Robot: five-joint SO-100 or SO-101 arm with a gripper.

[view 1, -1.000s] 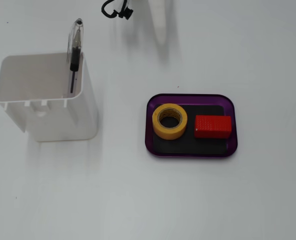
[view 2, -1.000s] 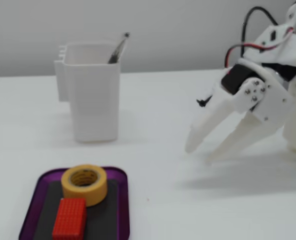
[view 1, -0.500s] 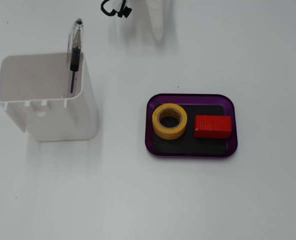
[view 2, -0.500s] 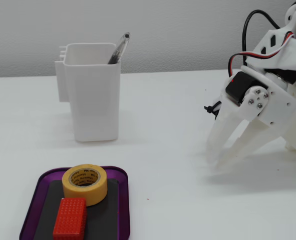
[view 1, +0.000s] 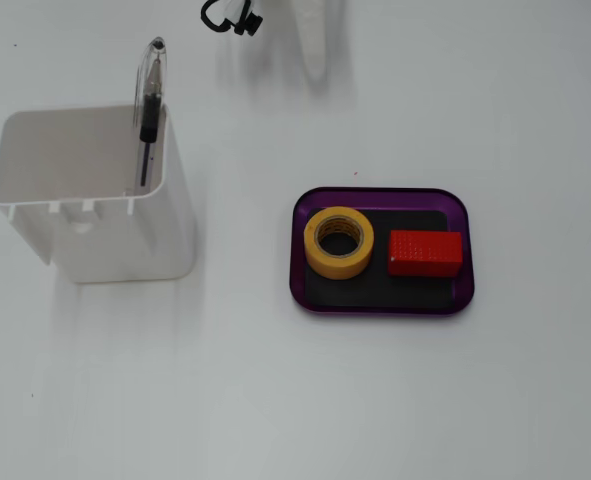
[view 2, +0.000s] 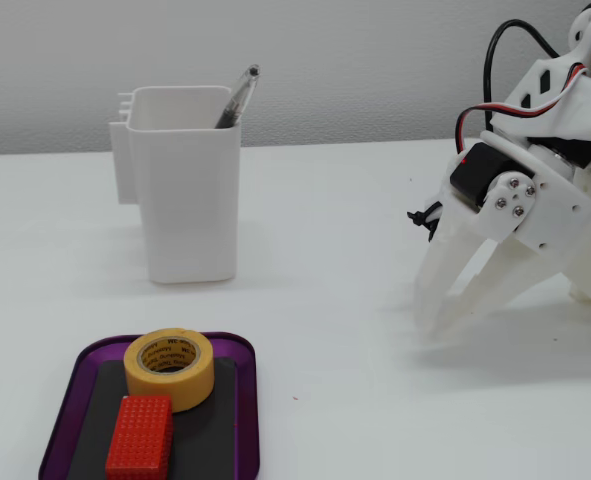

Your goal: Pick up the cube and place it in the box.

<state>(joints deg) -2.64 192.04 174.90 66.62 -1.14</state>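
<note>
The red cube [view 1: 425, 253] lies flat on the black floor of the purple box [view 1: 383, 306], on its right side in that fixed view. In the other fixed view the cube [view 2: 140, 437] sits at the near end of the box [view 2: 248, 420], just in front of the tape roll. My gripper [view 2: 433, 325] is far to the right of the box, with its white fingers pointing down at the table, tips together and holding nothing. Only its tip [view 1: 318, 70] shows at the top edge of the first fixed view.
A yellow tape roll [view 1: 338, 242] lies in the box beside the cube, and it also shows in the other fixed view [view 2: 170, 367]. A tall white container [view 1: 125, 230] with a pen [view 1: 151, 100] stands to the left, and it shows at the back in the other fixed view [view 2: 190, 190].
</note>
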